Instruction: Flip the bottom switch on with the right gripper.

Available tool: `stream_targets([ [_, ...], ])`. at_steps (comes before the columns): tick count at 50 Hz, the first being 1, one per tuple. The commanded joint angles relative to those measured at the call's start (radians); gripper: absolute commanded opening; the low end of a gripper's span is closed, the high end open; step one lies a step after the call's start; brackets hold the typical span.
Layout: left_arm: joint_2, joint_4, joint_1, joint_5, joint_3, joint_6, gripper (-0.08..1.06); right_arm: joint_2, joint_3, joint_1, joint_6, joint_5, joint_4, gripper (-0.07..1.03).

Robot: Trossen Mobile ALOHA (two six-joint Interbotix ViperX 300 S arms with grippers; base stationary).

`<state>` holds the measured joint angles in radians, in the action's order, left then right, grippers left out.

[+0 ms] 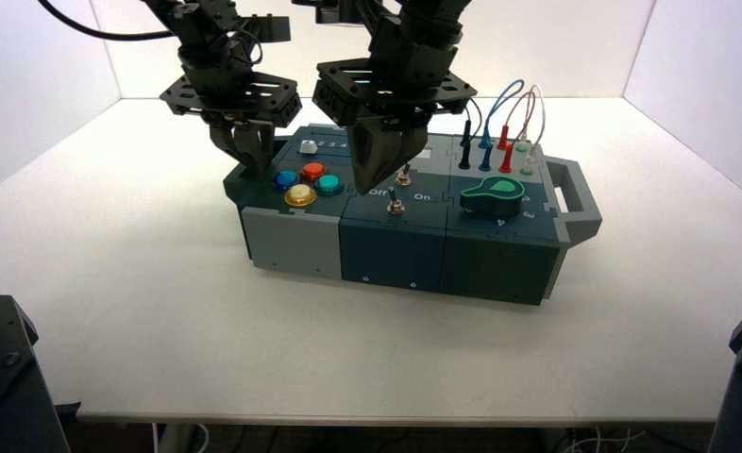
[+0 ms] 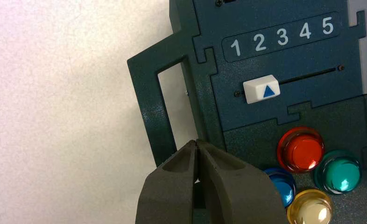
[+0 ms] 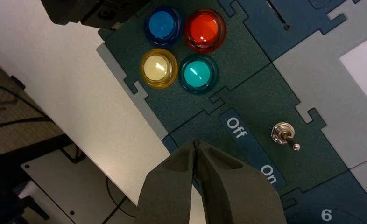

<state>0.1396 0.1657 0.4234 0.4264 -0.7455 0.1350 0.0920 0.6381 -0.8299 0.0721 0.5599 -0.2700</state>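
Note:
Two small metal toggle switches stand in the middle panel of the dark box (image 1: 396,255). The bottom switch (image 1: 396,204) is the one nearer the front edge, below the Off and On lettering. My right gripper (image 1: 365,186) is shut and empty, its tip low over the panel just left of that switch, by the Off label (image 3: 236,128). In the right wrist view its fingers (image 3: 228,186) hide the bottom switch; only the top switch (image 3: 283,136) shows, its lever leaning toward On. My left gripper (image 1: 249,170) is shut and empty over the box's left handle (image 2: 146,107).
Blue, red, yellow and teal round buttons (image 3: 181,49) sit left of the switches. A white slider (image 2: 261,88) rests at the 1. A green knob (image 1: 493,195) and plugged wires (image 1: 499,132) occupy the right side, beside the right handle (image 1: 575,193).

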Motion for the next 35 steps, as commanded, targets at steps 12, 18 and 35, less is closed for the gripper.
stream_targets([
  [12,-0.011,0.002,0.008,-0.005,0.018,0.005,-0.03,0.005,0.018,0.048,-0.006,-0.005,-0.003,-0.02],
  [18,-0.011,0.002,0.008,-0.005,0.020,0.005,-0.03,0.000,0.029,0.066,-0.003,-0.008,-0.003,-0.02],
  [35,-0.011,0.002,0.008,-0.003,0.021,0.005,-0.03,-0.006,0.003,0.072,-0.006,-0.012,-0.005,-0.02],
])
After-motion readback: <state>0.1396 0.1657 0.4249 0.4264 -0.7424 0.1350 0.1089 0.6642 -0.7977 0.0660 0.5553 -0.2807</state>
